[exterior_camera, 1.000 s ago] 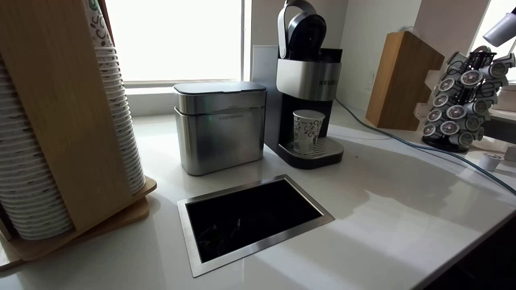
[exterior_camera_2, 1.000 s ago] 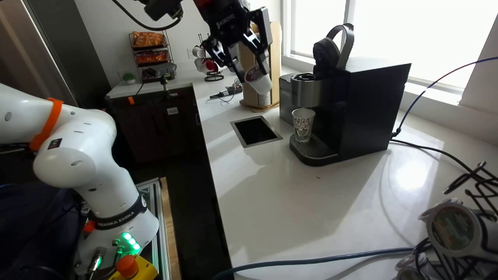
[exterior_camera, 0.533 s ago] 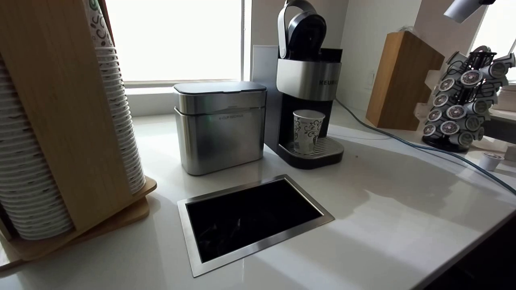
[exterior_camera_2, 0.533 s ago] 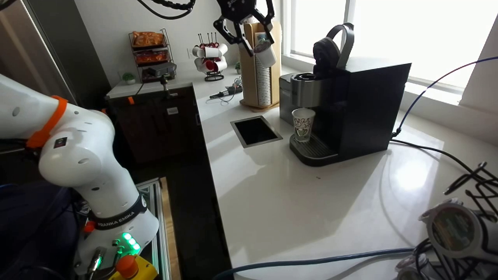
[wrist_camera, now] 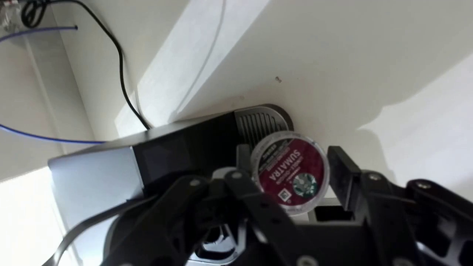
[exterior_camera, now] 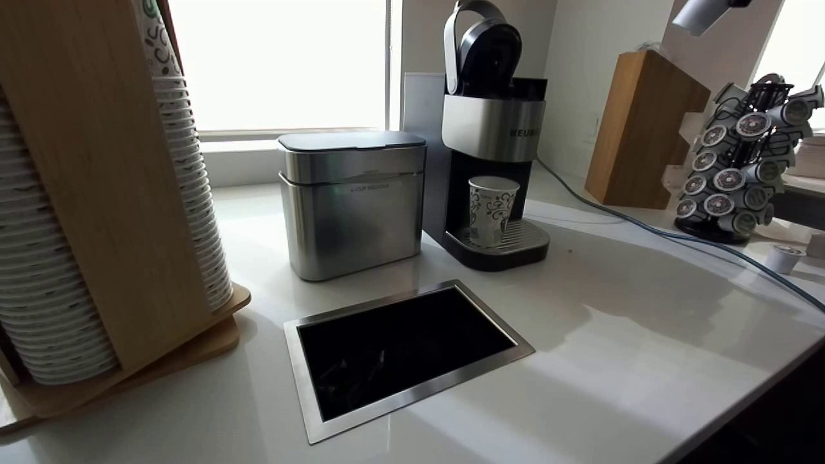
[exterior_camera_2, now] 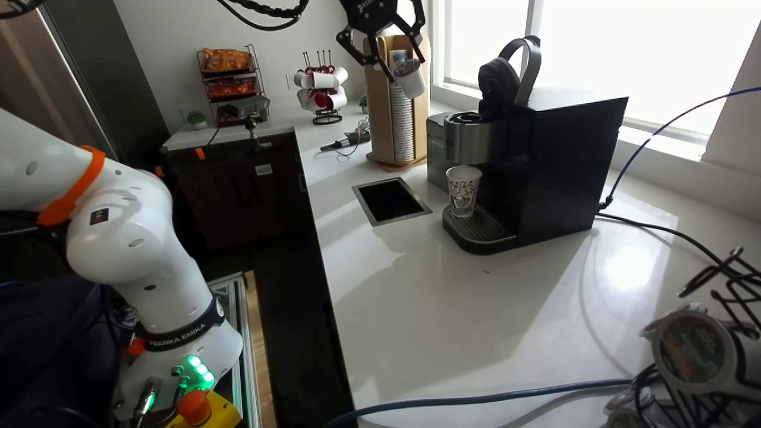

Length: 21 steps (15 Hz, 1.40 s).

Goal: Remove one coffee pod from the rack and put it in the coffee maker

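Hard daylight and broad shadow fall across the white table (exterior_camera_2: 410, 321). Nearest in the wrist view is the coffee pod (wrist_camera: 292, 173), up in the air, its printed face turned to view. The gripper (exterior_camera_2: 408, 71) has it pinched between the fingertips, parted just enough to span it. The hold seems to be near the rim, so a knock could twist the pod or drop it. The arm (exterior_camera_2: 122, 238) reaches over from beside the table, gripper pointing down but tipped, and the pod slants with it. Beyond and below is the coffee maker (exterior_camera_2: 559, 172), lid (exterior_camera_2: 497, 89) raised, a paper cup (exterior_camera_2: 463, 191) on its drip tray (exterior_camera_2: 483, 229). The pod is not yet over the open chamber (exterior_camera_2: 467, 117); lowered at this slant it would probably catch the edge, and the fingers might strike the raised lid. Farthest in an exterior view, well apart, stands the rack (exterior_camera: 706, 231).
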Each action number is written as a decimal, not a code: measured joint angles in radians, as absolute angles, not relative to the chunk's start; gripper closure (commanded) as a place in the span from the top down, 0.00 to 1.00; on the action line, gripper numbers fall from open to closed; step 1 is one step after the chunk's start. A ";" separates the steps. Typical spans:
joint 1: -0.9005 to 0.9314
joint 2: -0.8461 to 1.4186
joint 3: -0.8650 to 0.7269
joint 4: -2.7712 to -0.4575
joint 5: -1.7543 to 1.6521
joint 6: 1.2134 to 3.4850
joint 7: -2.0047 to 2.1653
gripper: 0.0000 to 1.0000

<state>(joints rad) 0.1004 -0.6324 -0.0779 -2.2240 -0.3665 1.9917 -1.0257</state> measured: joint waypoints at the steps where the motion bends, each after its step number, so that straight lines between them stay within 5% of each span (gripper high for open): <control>1: 0.120 -0.603 -0.073 -2.209 -0.364 1.992 -1.052 0.29; 6: 0.140 -0.407 -0.052 -2.025 -0.391 1.896 -1.223 0.29; 7: 0.135 -0.366 -0.044 -1.971 -0.409 1.865 -1.256 0.54; 11: 0.130 -0.251 -0.014 -1.834 -0.454 1.820 -1.318 0.54; 12: 0.129 -0.242 -0.014 -1.827 -0.455 1.819 -1.320 0.29; 21: 0.128 -0.112 0.100 -1.800 -0.632 1.826 -1.397 0.29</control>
